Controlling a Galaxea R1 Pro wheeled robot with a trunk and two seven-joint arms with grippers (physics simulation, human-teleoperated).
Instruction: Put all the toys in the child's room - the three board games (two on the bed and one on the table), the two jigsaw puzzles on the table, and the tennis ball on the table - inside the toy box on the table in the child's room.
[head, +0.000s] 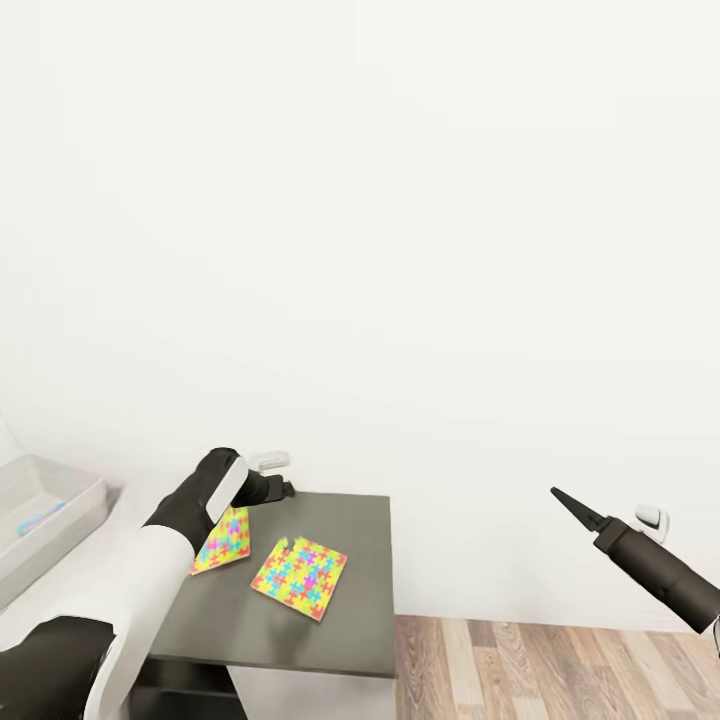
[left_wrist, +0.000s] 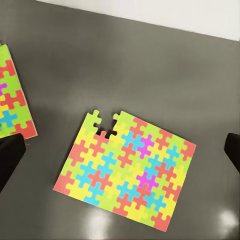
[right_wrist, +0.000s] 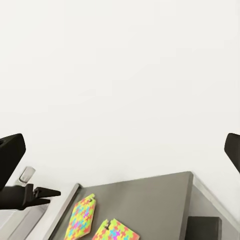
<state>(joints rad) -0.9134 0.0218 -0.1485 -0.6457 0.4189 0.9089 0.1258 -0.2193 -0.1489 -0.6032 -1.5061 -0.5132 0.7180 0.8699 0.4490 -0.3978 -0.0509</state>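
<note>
Two jigsaw puzzles lie flat on the dark grey table (head: 340, 640). One puzzle (head: 300, 577) (left_wrist: 127, 170) has a piece-shaped notch in one edge. The other puzzle (head: 225, 540) (left_wrist: 10, 95) is partly covered by my left forearm. My left gripper (head: 278, 488) (left_wrist: 120, 150) hovers open over the table, its fingers (left_wrist: 10, 155) spread wide above the notched puzzle. My right gripper (head: 570, 505) (right_wrist: 120, 150) hangs open in the air right of the table, holding nothing. The pale grey toy box (head: 60, 510) stands at the far left with something flat and blue inside. The tennis ball is out of view.
A white wall rises close behind the table. Wood plank floor (head: 560, 670) lies right of the table, below my right arm. The toy box rests on a pale surface (head: 60, 600) adjoining the table.
</note>
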